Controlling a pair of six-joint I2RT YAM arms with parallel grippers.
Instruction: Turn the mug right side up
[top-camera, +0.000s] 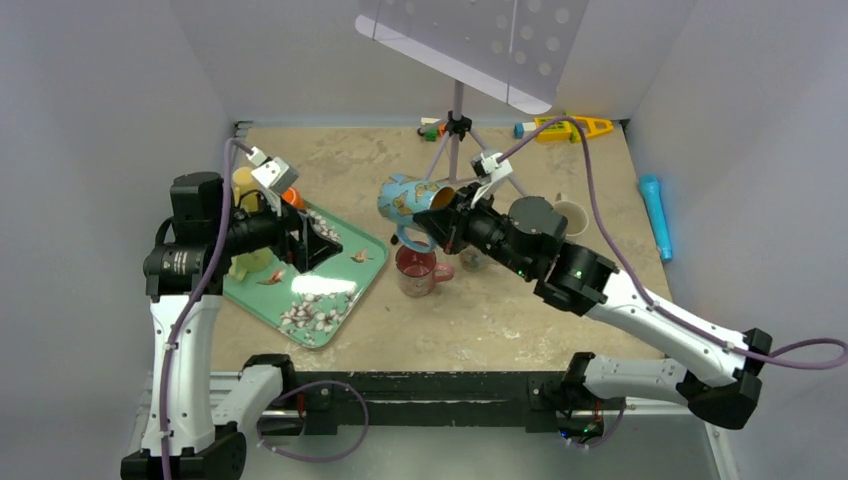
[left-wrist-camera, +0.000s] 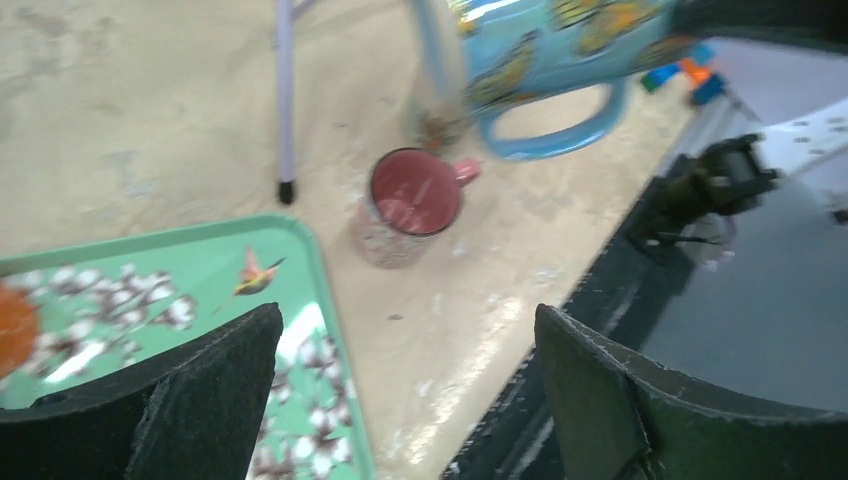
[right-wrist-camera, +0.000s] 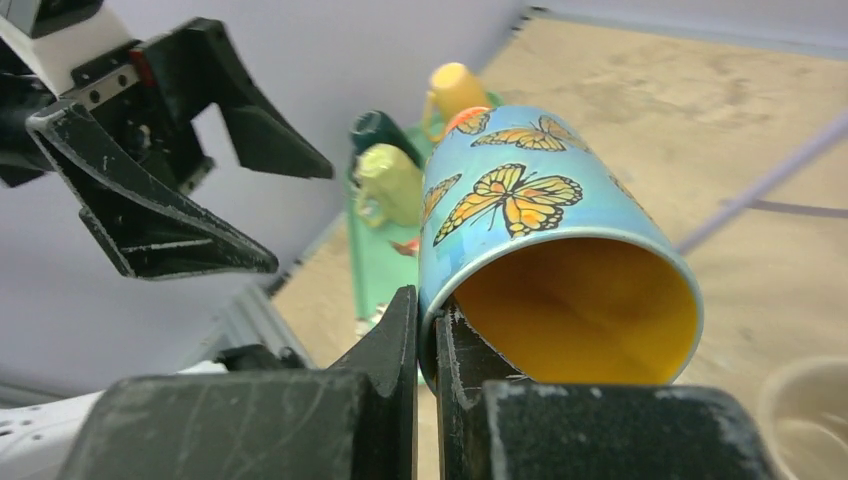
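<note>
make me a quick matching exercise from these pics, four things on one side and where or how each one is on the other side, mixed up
Things
1. butterfly mug
2. red mug
3. green tray
4. left gripper

States
A. upright on the table, mouth up
B. open, holding nothing
C. off the table, tipped sideways, rim pinched by the right gripper
D. flat on the table's left side

Pairs: 1-C, 2-A, 3-D, 4-B
</note>
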